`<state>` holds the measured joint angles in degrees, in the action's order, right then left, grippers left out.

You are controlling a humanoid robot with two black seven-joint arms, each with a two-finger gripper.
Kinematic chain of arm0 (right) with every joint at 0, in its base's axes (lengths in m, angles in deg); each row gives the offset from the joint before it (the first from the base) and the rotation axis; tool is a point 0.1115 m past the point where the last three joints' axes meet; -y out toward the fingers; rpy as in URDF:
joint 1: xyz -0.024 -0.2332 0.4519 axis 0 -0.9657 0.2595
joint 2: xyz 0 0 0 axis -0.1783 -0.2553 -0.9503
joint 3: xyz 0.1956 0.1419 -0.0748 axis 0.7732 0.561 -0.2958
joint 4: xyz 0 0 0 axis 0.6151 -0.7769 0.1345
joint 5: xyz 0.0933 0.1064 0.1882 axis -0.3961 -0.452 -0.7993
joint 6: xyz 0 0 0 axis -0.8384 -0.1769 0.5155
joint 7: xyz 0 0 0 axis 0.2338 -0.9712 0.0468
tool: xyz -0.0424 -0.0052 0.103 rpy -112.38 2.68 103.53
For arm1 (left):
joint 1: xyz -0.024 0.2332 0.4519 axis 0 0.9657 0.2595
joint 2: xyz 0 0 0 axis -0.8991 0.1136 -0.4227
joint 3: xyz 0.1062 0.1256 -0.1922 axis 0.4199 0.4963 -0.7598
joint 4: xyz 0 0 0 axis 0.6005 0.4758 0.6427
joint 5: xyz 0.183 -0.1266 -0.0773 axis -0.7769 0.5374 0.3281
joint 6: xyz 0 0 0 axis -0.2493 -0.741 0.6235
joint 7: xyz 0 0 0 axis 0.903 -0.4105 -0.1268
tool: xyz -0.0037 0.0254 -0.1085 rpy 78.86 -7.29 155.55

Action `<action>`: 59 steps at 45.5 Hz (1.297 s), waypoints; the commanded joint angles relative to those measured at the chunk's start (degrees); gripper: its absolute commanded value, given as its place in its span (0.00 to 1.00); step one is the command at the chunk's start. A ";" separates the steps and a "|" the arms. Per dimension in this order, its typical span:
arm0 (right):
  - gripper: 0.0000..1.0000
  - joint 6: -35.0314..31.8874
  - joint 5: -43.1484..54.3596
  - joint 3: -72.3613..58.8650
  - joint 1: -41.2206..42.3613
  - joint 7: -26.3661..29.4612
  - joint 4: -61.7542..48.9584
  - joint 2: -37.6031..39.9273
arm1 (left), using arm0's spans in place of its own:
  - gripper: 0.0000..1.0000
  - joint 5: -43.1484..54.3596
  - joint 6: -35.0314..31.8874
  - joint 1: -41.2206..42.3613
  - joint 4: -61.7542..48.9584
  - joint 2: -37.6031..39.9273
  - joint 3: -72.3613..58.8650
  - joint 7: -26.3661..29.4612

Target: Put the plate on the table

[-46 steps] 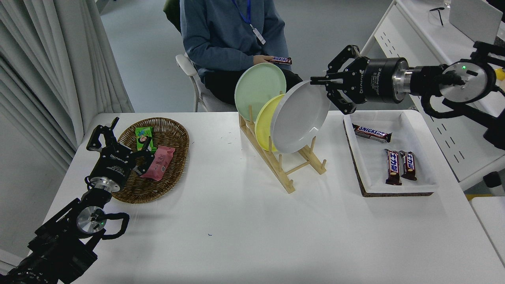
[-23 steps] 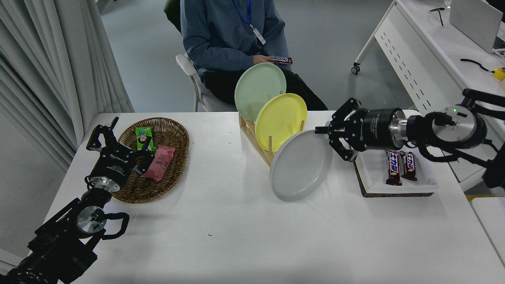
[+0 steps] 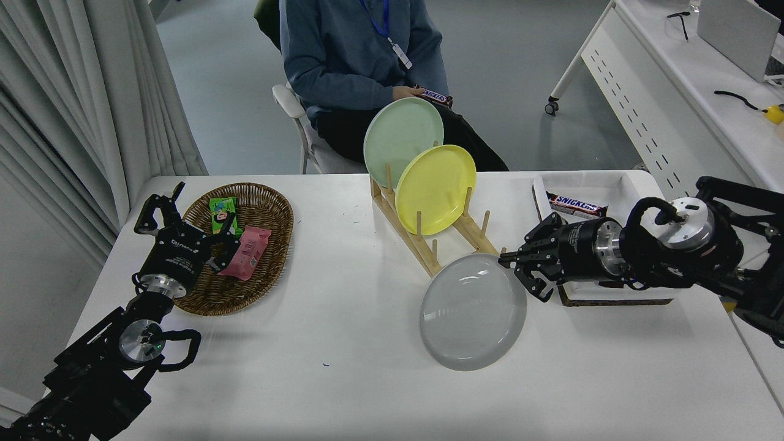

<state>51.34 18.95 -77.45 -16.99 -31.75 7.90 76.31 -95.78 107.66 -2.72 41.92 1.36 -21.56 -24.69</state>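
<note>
The pale grey plate lies low and nearly flat over the white table, in front of the wooden rack. It is still held above the tabletop. My right gripper comes in from the right and is shut on the plate's far right rim. My left gripper is parked open at the lower left, beside the wicker basket.
A yellow plate and a light green plate stand in the rack. A white tray with chocolate bars lies behind my right arm. The basket holds snack packets. A person sits at the far side.
My right gripper has carried the grey plate out of the rack, down and toward me, and tipped it from upright to nearly flat over the table.
</note>
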 commanded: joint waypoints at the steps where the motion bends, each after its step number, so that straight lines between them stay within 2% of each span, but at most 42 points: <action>1: 0.00 11.65 -5.57 4.10 -0.78 -0.16 -0.28 -4.09 | 1.00 0.00 0.00 0.02 -0.05 0.00 0.00 0.00; 11: 0.00 11.65 -6.54 5.86 -1.48 -0.25 -2.47 -7.42 | 1.00 0.00 0.00 0.02 -0.05 0.00 0.00 0.00; 23: 0.00 11.65 -8.56 6.74 -2.27 0.10 -15.30 -15.95 | 1.00 0.00 0.00 0.02 -0.05 0.00 0.00 0.00; 44: 0.00 11.65 -8.12 6.04 -4.12 0.01 -26.73 -27.55 | 1.00 0.00 0.09 0.02 0.04 0.00 0.00 0.00; 59: 0.00 11.65 -7.77 4.81 -6.40 0.01 -27.62 -30.98 | 1.00 0.00 0.00 0.02 0.04 0.00 0.00 0.00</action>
<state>62.97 11.04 -71.85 -21.76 -31.73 -18.25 48.18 -95.77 107.66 -2.70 41.92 1.36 -21.56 -24.69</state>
